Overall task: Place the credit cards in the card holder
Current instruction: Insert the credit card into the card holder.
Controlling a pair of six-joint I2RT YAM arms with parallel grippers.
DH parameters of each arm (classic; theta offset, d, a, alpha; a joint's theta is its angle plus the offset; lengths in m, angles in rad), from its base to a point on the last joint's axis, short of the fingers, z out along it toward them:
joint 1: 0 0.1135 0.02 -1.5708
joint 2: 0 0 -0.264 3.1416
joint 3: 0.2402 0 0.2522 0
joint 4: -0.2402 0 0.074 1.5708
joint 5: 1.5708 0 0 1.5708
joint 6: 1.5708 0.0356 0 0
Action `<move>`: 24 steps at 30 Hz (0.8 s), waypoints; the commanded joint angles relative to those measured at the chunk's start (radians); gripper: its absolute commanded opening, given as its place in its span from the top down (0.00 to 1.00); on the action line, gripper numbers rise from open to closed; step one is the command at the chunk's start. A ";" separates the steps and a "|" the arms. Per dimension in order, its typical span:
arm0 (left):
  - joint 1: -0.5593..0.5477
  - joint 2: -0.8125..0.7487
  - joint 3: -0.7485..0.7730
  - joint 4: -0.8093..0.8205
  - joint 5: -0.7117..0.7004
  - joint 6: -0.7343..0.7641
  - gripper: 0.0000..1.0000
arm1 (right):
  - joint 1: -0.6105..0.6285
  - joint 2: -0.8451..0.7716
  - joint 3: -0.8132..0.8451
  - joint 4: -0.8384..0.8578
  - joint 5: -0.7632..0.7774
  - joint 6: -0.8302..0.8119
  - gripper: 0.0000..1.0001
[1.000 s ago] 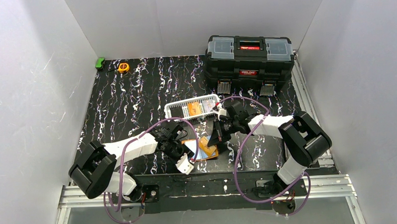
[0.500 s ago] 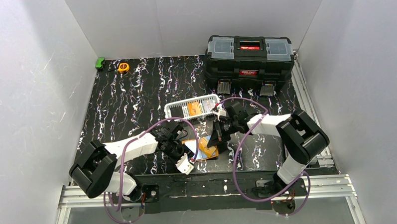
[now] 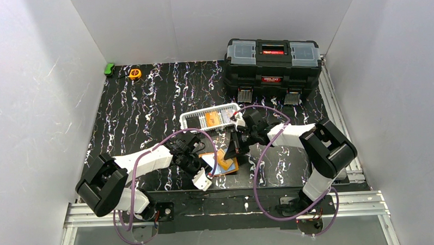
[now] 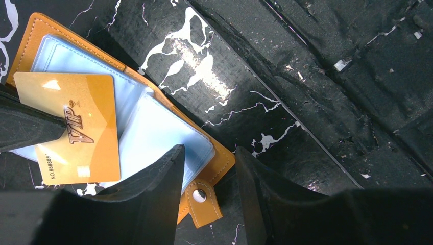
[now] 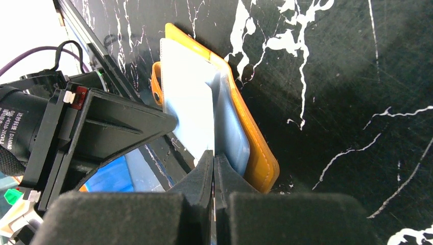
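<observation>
**Right gripper over the holder, card not yet seated**

Right gripper [image 5: 214, 155] was clamped tight on the edge of the orange card [image 4: 76, 127], a glossy one marked VIP. It held the card low over the open card holder [image 4: 219, 158]. In the left wrist view the card lay across the pale-blue pockets [image 4: 163, 132], on top of them and fully opaque. Whether its far edge had entered a sleeve could not be told. From the right wrist the card showed only edge-on between the fingers, with a pale leaf of the holder standing up beside it.

Left gripper [image 4: 209, 150] stood with its jaws apart, straddling the holder's orange rim just beside the snap tab [image 4: 201, 199]. One finger bore on a pocket and the other came down over the table [image 4: 332, 76] past the rim. It pinched nothing, and appeared to be steadying the holder.

The holder lay spread flat at the near middle of the table, between the two arms. Further out, the white basket [image 3: 188, 122] held more cards [image 3: 210, 119], one orange and at least one pale. The exact count was unclear at that range.

Judgement: early in the task. No card was visibly filed in the pockets that showed. One was at the mouth of the job and the rest were untouched in the basket. Left to do: slide this card in, then fetch and file the others.
</observation>
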 commanded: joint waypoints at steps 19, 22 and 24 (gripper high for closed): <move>-0.004 0.017 -0.041 -0.035 -0.023 -0.006 0.61 | -0.033 -0.083 -0.063 0.002 0.057 0.005 0.99; -0.003 0.020 -0.041 -0.036 -0.019 -0.001 0.61 | -0.046 -0.106 -0.085 0.006 0.032 -0.001 0.99; -0.003 0.020 -0.039 -0.036 -0.016 -0.003 0.61 | -0.046 -0.102 -0.088 0.016 0.013 0.000 0.99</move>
